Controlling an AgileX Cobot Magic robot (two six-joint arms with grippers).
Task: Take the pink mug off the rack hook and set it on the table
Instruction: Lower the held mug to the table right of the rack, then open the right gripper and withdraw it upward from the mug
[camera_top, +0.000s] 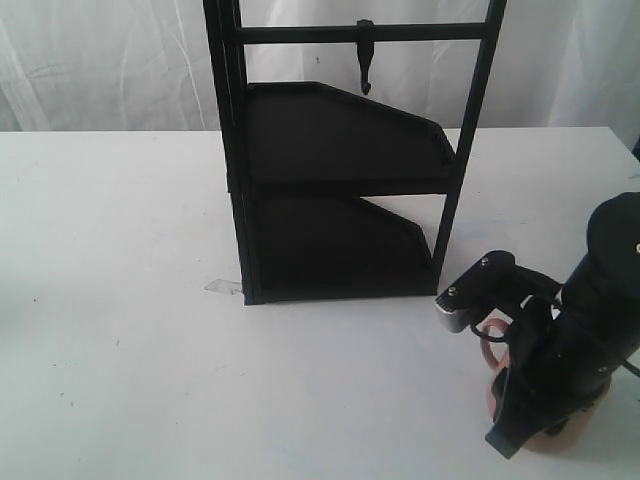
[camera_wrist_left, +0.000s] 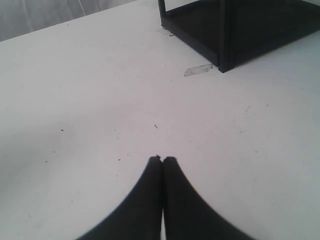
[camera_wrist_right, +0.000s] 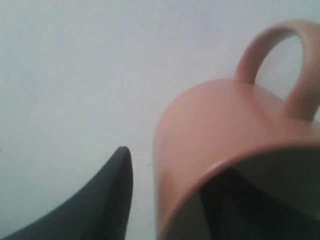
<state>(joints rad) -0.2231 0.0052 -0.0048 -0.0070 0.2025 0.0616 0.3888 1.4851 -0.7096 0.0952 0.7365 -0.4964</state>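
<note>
The pink mug (camera_wrist_right: 220, 115) fills the right wrist view, its loop handle pointing away from the camera. One dark finger (camera_wrist_right: 112, 195) stands outside its wall with a strip of white table (camera_wrist_right: 75, 75) showing between them. The other finger is a dark shape inside the mug. My right gripper (camera_wrist_right: 175, 170) therefore straddles the wall, open. In the exterior view the right arm hides most of the mug (camera_top: 492, 330) at the front right of the table (camera_top: 120, 300). The rack hook (camera_top: 365, 60) hangs bare. My left gripper (camera_wrist_left: 162, 159) is shut over bare table.
The tall black two-shelf rack (camera_top: 340, 200) stands at the middle back of the table, left of the right arm. A scrap of clear tape (camera_top: 222, 287) lies by its front left foot. White curtain hangs behind.
</note>
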